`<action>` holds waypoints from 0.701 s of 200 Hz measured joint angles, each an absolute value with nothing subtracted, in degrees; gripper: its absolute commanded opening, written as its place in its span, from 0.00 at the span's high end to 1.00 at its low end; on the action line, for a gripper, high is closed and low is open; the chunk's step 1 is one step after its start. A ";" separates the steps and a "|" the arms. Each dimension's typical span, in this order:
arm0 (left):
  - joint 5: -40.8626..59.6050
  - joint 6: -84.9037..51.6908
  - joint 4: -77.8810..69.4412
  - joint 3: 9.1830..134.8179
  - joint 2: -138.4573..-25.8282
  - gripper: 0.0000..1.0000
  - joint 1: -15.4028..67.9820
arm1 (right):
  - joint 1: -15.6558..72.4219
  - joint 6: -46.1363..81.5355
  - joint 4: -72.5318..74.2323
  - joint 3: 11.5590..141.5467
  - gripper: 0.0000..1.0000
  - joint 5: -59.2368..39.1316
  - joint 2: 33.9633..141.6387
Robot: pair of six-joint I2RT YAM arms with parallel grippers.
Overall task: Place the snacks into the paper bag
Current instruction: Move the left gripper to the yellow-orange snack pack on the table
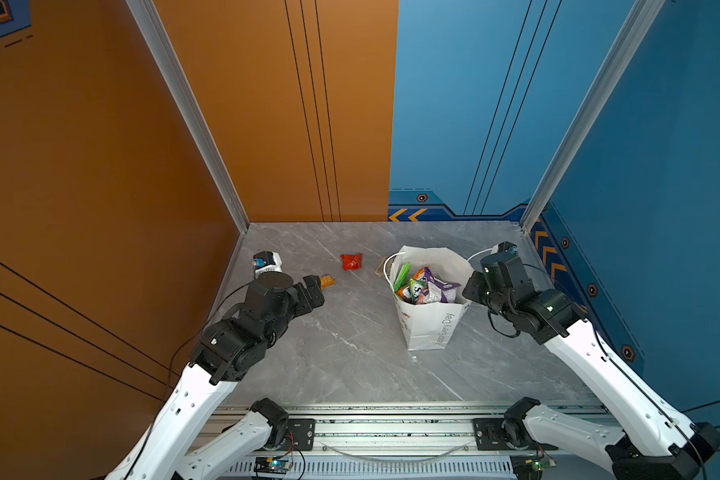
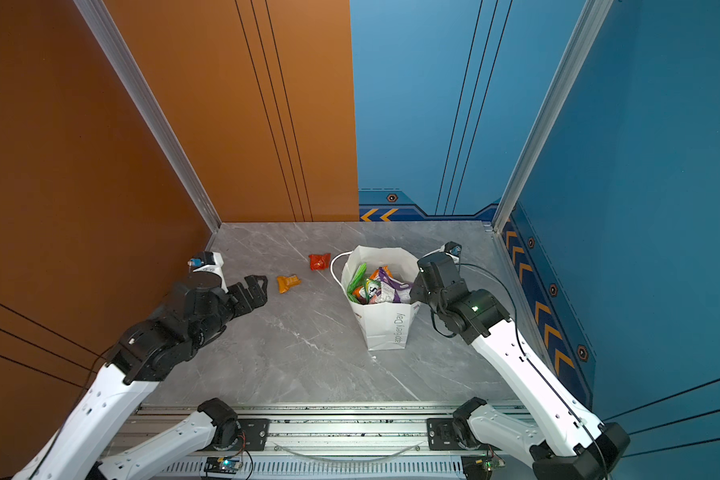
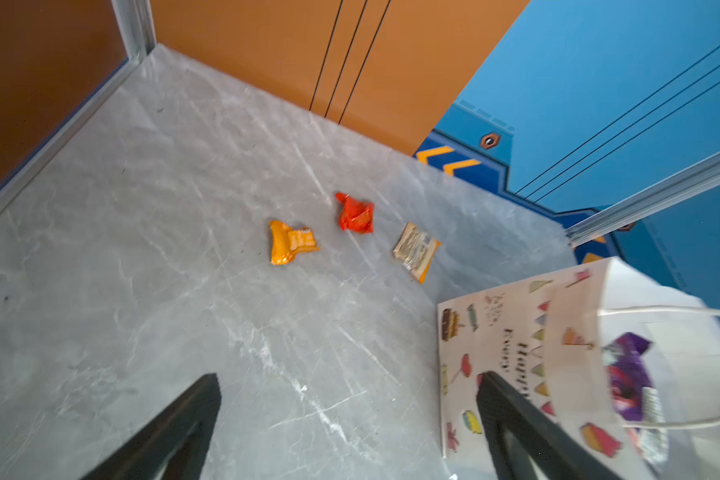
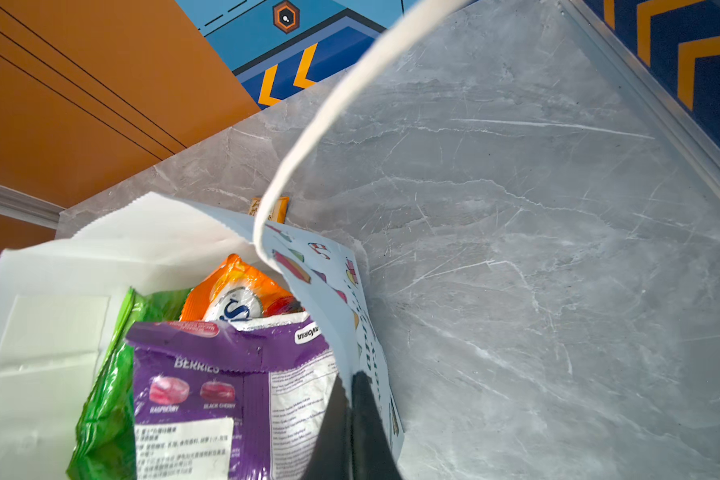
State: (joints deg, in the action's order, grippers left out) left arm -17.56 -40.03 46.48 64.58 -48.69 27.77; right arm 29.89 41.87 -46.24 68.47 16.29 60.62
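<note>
A: The left end effector [image 3: 348,376]: how does it stand?

B: Its fingers are spread wide with nothing between them, only bare bench [image 3: 175,291] below. In both top views it sits over the left side of the bench.

A: What is nearest to it?

B: The orange packet [image 3: 289,243], crumpled on the bench just ahead of the fingertips and apart from them. Past that lies the red packet [image 3: 355,214], and then a tan packet [image 3: 416,249] close beside the bag [image 1: 431,328]. All three are outside the bag.

A: And the right end effector [image 4: 352,399]?

B: It is clamped on the bag's right wall at the rim, with one finger inside and one outside. In both top views it is at the bag's right edge.

A: Where is the bag?

B: It stands upright on the right half of the bench with its mouth open. One white handle [image 4: 329,116] arches up past the right wrist camera.

A: What is inside?

B: A purple packet [image 4: 225,374] is on top, next to the gripped wall. A green packet [image 4: 105,407] stands on edge beside it, and an orange candy bag [image 4: 242,286] sits behind the purple one. I cannot tell what lies deeper.
</note>
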 measured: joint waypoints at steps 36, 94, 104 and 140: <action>-9.65 -38.76 47.66 60.90 -51.09 0.02 19.16 | 27.81 40.45 -47.55 67.51 1.00 15.16 57.71; -1.74 -37.69 43.62 57.58 -55.77 0.02 10.61 | 25.10 39.03 -48.58 66.72 1.00 14.06 56.36; -0.58 -37.69 42.81 57.32 -57.28 0.02 9.45 | 25.04 38.76 -48.88 66.74 1.00 14.09 56.36; 2.26 -37.67 39.44 57.32 -63.02 0.02 7.16 | 25.04 38.72 -48.99 66.74 1.00 14.06 56.34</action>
State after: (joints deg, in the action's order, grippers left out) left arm 2.26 -37.67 39.44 57.32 -63.02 7.16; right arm 25.04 38.72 -48.99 66.74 14.06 56.34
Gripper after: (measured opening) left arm 0.978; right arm 0.047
